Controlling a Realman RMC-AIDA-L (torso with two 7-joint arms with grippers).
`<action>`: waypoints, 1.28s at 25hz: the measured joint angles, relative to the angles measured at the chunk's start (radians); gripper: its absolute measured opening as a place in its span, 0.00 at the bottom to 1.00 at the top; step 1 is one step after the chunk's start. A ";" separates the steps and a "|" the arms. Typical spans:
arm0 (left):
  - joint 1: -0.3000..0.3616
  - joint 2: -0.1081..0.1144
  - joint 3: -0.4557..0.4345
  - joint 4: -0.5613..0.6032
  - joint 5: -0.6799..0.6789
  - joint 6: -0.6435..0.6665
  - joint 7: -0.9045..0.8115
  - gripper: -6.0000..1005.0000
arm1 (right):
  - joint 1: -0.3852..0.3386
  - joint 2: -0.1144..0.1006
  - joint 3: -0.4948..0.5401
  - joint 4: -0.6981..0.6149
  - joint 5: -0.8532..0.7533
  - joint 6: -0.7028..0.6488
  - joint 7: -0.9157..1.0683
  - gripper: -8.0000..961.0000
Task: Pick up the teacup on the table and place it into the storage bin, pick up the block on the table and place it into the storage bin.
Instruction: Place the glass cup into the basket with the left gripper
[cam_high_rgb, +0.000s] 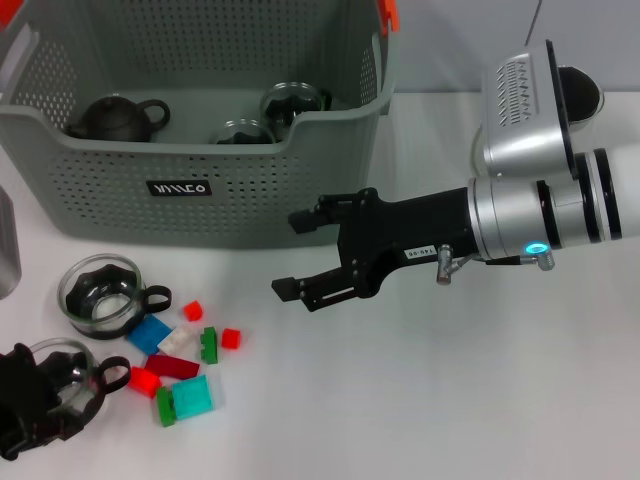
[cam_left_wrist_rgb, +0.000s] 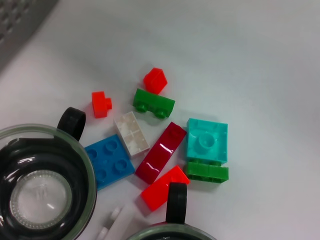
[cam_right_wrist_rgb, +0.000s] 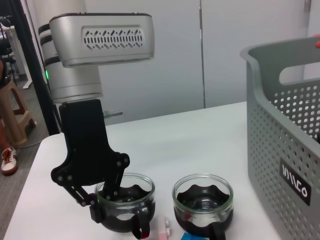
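The left gripper (cam_right_wrist_rgb: 117, 212) stands at the near left corner of the white table (cam_high_rgb: 450, 400), its black fingers closed around the rim of a glass teacup (cam_high_rgb: 62, 372) with a dark insert. The right gripper (cam_high_rgb: 295, 255) hangs above the middle of the table, jaws spread wide and holding nothing, just in front of the storage bin (cam_high_rgb: 200, 190). A second teacup (cam_high_rgb: 100, 290) sits beside the held one, nearer the bin. Small building blocks (cam_high_rgb: 180, 365) in red, blue, green, white and teal lie scattered just beside both cups. Inside the grey-green perforated bin rest a dark teapot (cam_high_rgb: 115, 117) and two more glass cups (cam_high_rgb: 290, 103).
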 joint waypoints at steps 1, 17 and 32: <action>0.000 0.000 0.000 0.001 -0.001 0.000 0.000 0.06 | 0.000 0.000 0.002 0.001 0.000 0.000 -0.002 0.95; -0.016 0.009 -0.195 0.100 -0.397 0.163 -0.050 0.05 | -0.036 -0.019 0.008 0.006 -0.012 -0.013 0.008 0.95; -0.323 0.099 -0.229 -0.103 -0.541 -0.260 -0.299 0.05 | -0.117 -0.085 0.109 0.049 -0.012 -0.094 0.039 0.95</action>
